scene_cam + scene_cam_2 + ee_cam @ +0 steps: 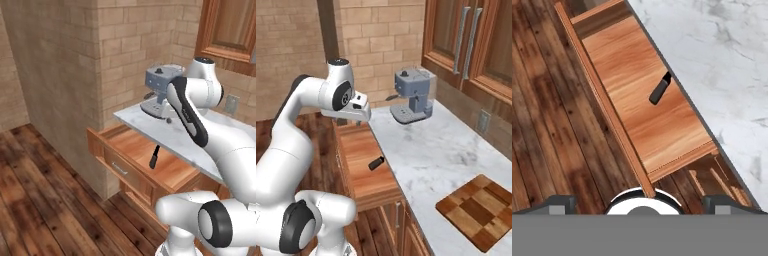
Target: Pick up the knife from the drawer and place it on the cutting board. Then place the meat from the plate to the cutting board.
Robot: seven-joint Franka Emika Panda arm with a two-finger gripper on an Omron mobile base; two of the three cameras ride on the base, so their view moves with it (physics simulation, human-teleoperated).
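Note:
The drawer (172,172) (361,175) (632,120) stands pulled out from under the marble counter (441,150). In it lies the knife (154,158) (376,163) (660,91): its black handle shows, and its blade is hidden under the counter's edge. My gripper (356,119) hangs well above the drawer's near end, pointing down. It is open, with its fingertips (559,204) wide apart and nothing between them. The checkered cutting board (478,210) rests on the counter at the near right. The plate and the meat are out of view.
A grey coffee machine (160,92) (413,95) stands at the counter's far end by the brick wall. Wooden upper cabinets (471,45) hang over the counter, and a wall outlet (483,120) sits below them. Dark plank floor (557,115) lies beside the drawer.

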